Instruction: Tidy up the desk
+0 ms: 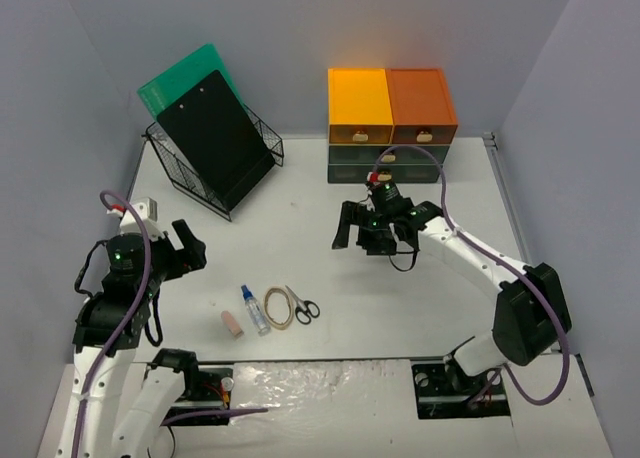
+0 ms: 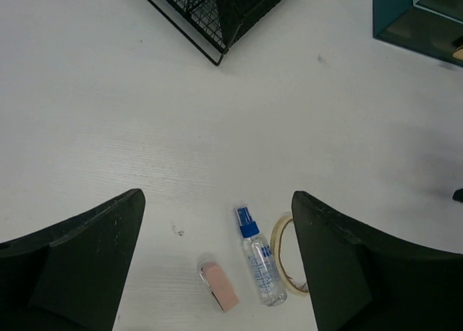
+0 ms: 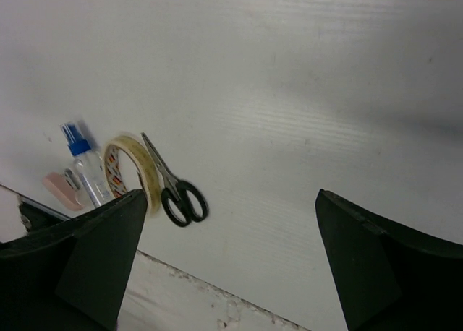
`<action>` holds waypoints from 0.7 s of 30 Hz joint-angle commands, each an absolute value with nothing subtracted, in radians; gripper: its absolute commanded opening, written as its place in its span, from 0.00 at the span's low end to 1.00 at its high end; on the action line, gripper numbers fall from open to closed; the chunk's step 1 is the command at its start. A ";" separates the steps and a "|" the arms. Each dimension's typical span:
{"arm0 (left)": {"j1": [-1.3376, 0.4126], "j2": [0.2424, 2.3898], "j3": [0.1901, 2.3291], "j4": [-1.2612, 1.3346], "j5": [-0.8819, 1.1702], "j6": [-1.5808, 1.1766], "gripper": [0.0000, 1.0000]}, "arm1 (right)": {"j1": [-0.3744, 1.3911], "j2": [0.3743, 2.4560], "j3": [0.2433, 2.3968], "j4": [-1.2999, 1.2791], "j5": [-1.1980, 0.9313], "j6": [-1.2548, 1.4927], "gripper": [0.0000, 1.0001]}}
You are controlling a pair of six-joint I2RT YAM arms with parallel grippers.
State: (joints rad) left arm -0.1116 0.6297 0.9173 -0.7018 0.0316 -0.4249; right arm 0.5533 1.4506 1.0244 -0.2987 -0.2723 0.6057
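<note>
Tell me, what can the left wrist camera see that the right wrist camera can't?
Only the left wrist view shows a corner of the black wire basket and a bit of the dark drawers. Only the right wrist view shows the scissors. Both show the bottle with its blue top, the tape, the pink eraser and the white desk, each along with its own open jaws.

The left arm stood folded at the near left, its gripper (image 1: 190, 246) pointing toward the middle, jaws wide apart and empty. The right arm stretched forward and to the left, its gripper (image 1: 376, 236) tipped downward, jaws fully spread, holding nothing.
</note>
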 commanded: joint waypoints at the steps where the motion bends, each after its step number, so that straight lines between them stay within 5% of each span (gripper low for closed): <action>1: -0.137 0.637 0.991 -0.764 0.073 -0.450 0.80 | 0.433 1.507 1.215 -0.163 -0.179 0.711 1.00; 21: -0.146 0.739 0.989 -0.645 0.162 -0.487 0.80 | 0.170 1.697 1.198 0.586 -0.170 1.295 0.96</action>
State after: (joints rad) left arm -0.1411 0.7206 0.9424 -0.7190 0.1332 -0.4719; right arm 0.2049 1.6927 1.1519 0.3786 -0.1973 1.1718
